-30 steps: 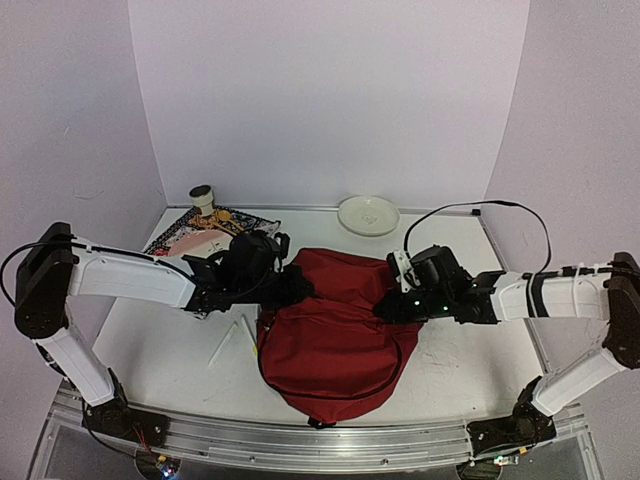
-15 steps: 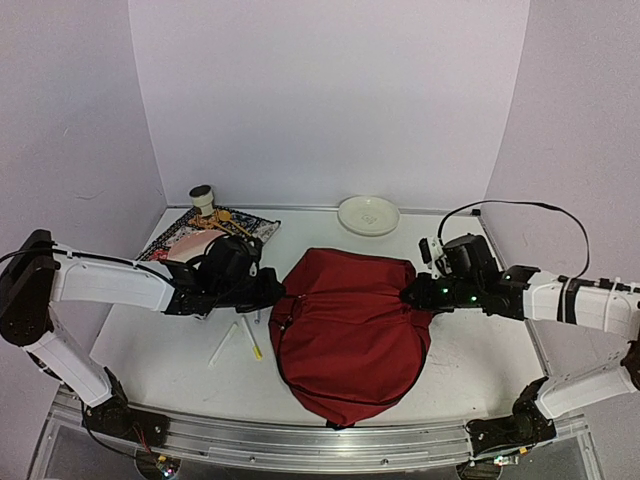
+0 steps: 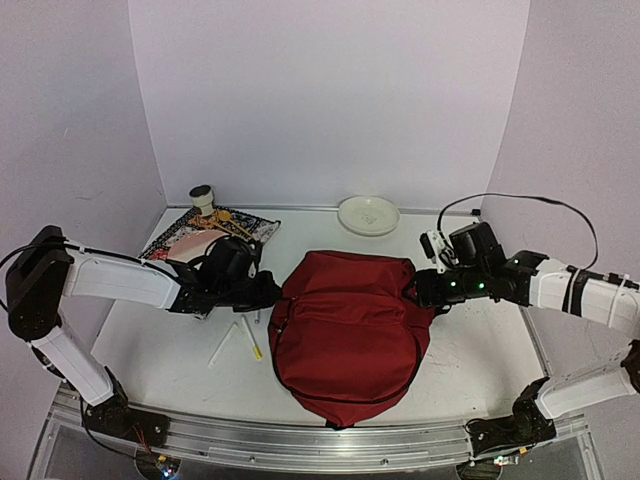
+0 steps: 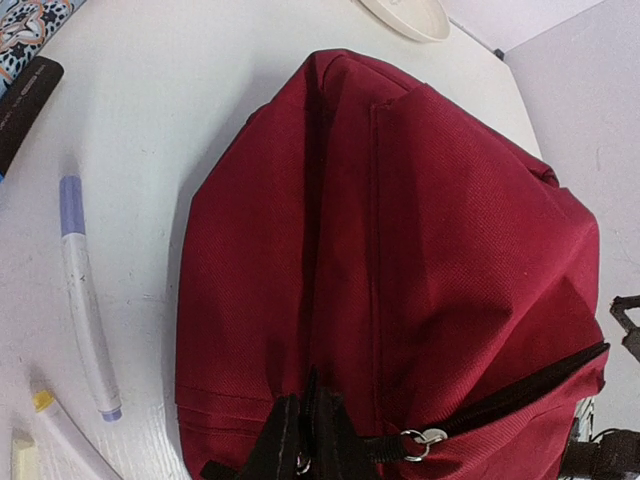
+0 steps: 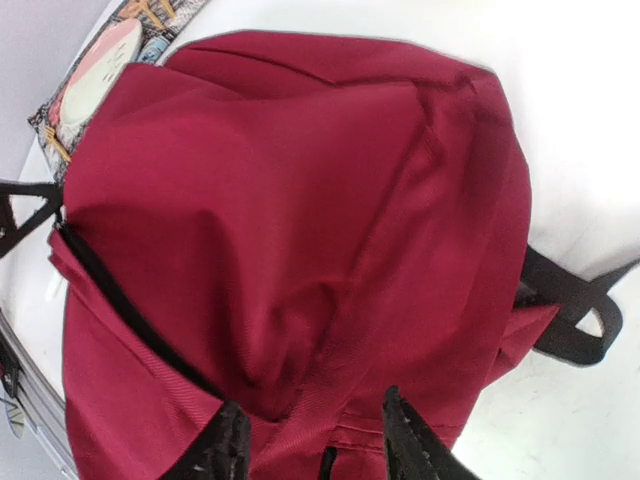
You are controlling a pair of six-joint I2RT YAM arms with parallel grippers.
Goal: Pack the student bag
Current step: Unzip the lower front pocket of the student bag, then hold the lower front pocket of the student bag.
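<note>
The student bag (image 3: 345, 330), dark red with black zippers, lies in the middle of the table. It fills the left wrist view (image 4: 400, 250) and the right wrist view (image 5: 290, 200). My left gripper (image 3: 268, 291) is at the bag's left edge. Its fingers (image 4: 308, 425) are pinched almost together on a thin black tab of the bag beside a metal zipper ring (image 4: 422, 437). My right gripper (image 3: 424, 290) is at the bag's right edge. It stands open (image 5: 315, 428), with red fabric lying loose between the fingertips.
A white plate (image 3: 368, 214) sits at the back. A patterned book (image 3: 215, 232) and a small cup (image 3: 203, 197) are at the back left. Three white markers (image 3: 238, 342) lie left of the bag. A black strap (image 5: 575, 310) trails off its right side.
Both arms drew outward, and the bag kept much the same rounded shape. My right gripper went from shut to open and let go of the fabric. The left gripper stayed on the bag's edge.
</note>
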